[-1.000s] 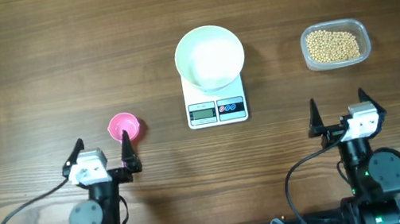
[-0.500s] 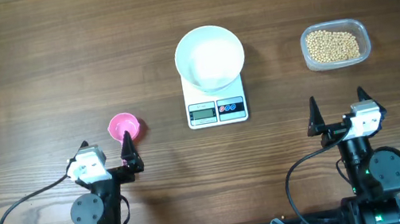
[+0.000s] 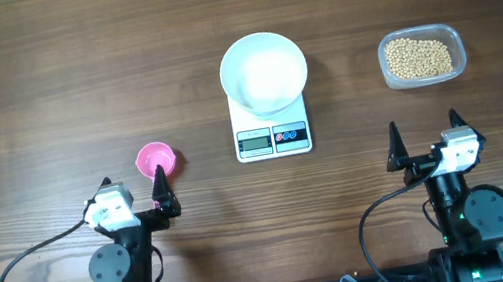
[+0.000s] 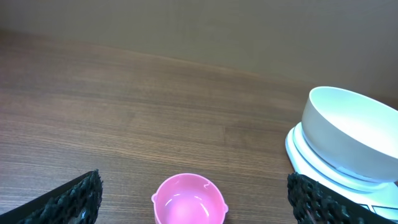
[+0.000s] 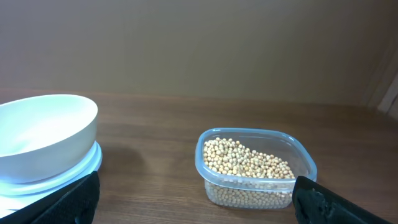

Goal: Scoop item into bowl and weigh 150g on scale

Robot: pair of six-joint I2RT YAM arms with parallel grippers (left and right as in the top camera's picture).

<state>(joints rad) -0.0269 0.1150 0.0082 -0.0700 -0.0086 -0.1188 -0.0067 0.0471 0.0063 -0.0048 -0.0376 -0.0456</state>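
Nothing scooped yet: bowl [image 3: 264, 71] sits empty on the scale [image 3: 273, 140]
Beans [image 3: 418, 57] lie in the tub [image 3: 385, 61] near the table's [image 3: 40, 83] right edge; left gripper [image 3: 130, 178] and right gripper [image 3: 423, 124] gape wide, empty

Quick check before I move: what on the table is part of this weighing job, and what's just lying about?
For the job: beans in the clear tub; pink scoop; white bowl on the scale.
Lying about: only the arms' cables.
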